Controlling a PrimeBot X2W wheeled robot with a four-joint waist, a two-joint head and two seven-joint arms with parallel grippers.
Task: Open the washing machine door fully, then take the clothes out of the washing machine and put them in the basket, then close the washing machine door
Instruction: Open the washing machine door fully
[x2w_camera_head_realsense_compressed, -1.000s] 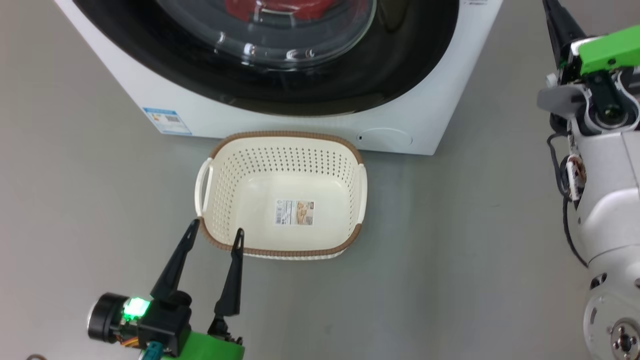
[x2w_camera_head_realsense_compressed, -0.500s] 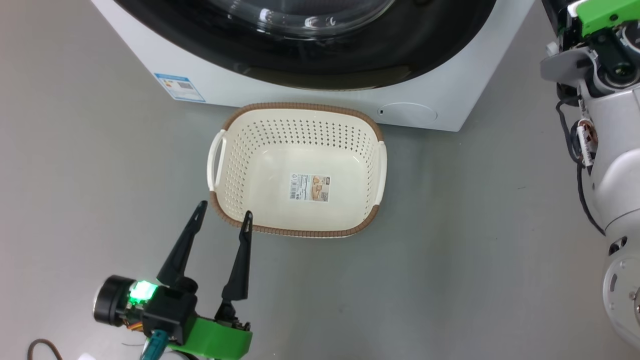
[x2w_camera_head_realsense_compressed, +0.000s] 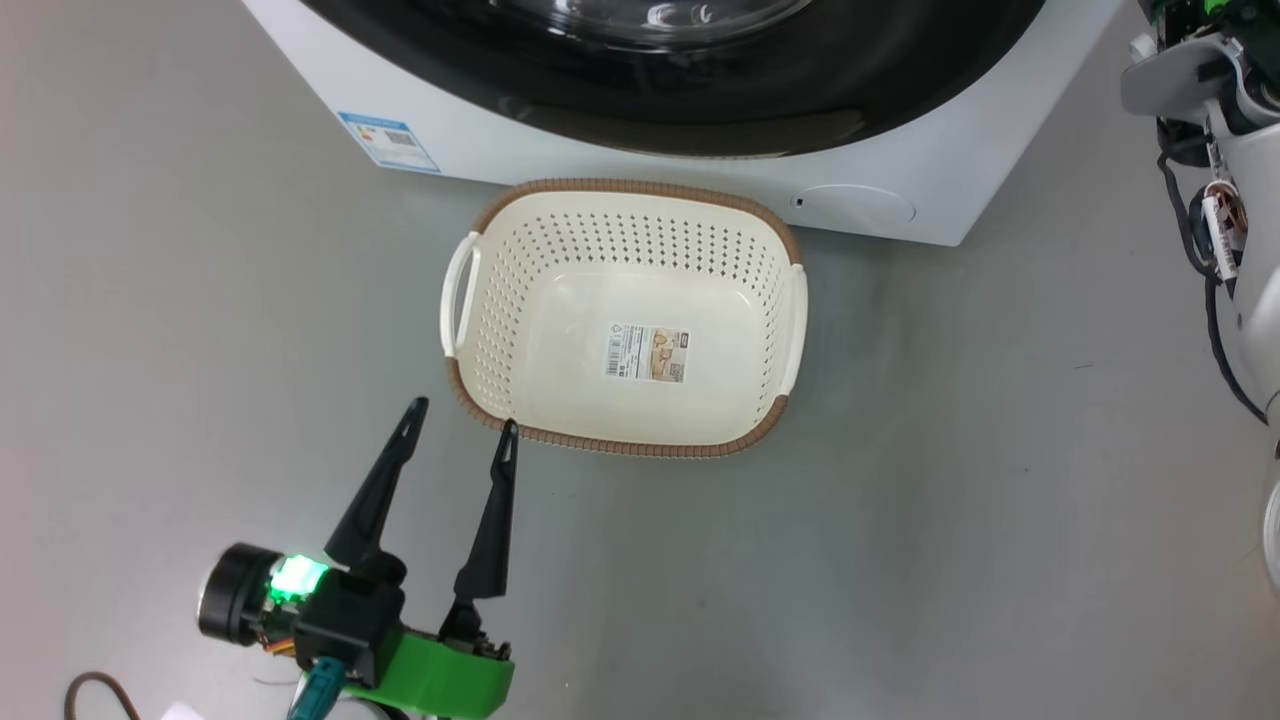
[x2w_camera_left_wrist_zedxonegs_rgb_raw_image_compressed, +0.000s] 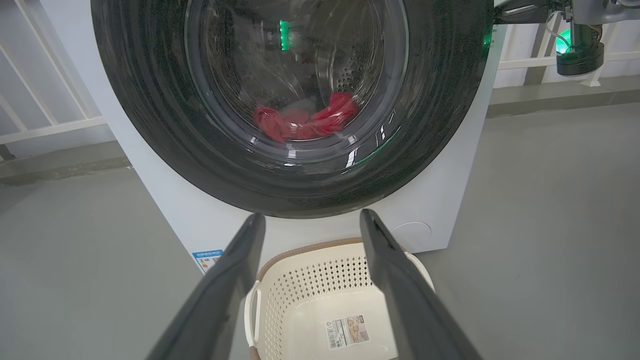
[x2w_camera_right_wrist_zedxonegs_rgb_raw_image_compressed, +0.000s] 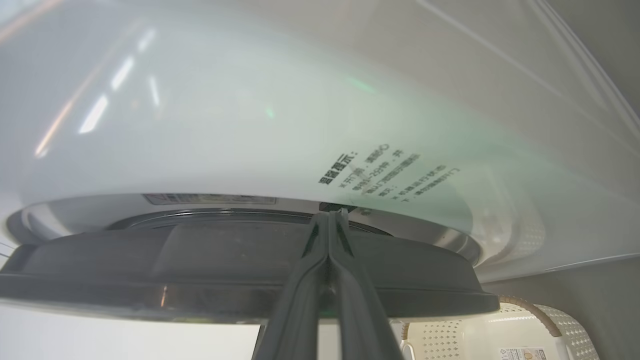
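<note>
Item one, nearest: we are logging the basket (x2w_camera_head_realsense_compressed: 640, 240), which is sitting on the grey floor (x2w_camera_head_realsense_compressed: 200, 400) just in front of the washing machine (x2w_camera_head_realsense_compressed: 480, 150). It is showing cream-white perforated walls, a brown woven-look rim, two white side handles and a sticker (x2w_camera_head_realsense_compressed: 648, 354) on its bare bottom.

Item two: the washing machine is standing behind it, white and boxy, and is carrying a small blue label (x2w_camera_head_realsense_compressed: 388, 141) and a round flap (x2w_camera_head_realsense_compressed: 852, 205) low on its front.

Item three: the washing machine door (x2w_camera_left_wrist_zedxonegs_rgb_raw_image_compressed: 165, 150) is standing slightly ajar from that front, its wide glossy black rim ringing a bulging clear window.

Item four, farthest: the clothes (x2w_camera_left_wrist_zedxonegs_rgb_raw_image_compressed: 305, 122) are lying bright red in the bottom of the drum, behind the glass.

Hands: we are finding the left hand (x2w_camera_head_realsense_compressed: 464, 414) held high above the floor, fingers spread wide and holding nothing, one tip showing over the basket's near left corner.

The right hand (x2w_camera_right_wrist_zedxonegs_rgb_raw_image_compressed: 330, 216) is reaching further in, its fingers pressed together and pinching nothing. Its tips are lying at the gap between the door's dark edge and the white front. Whether they are touching, we cannot tell.
</note>
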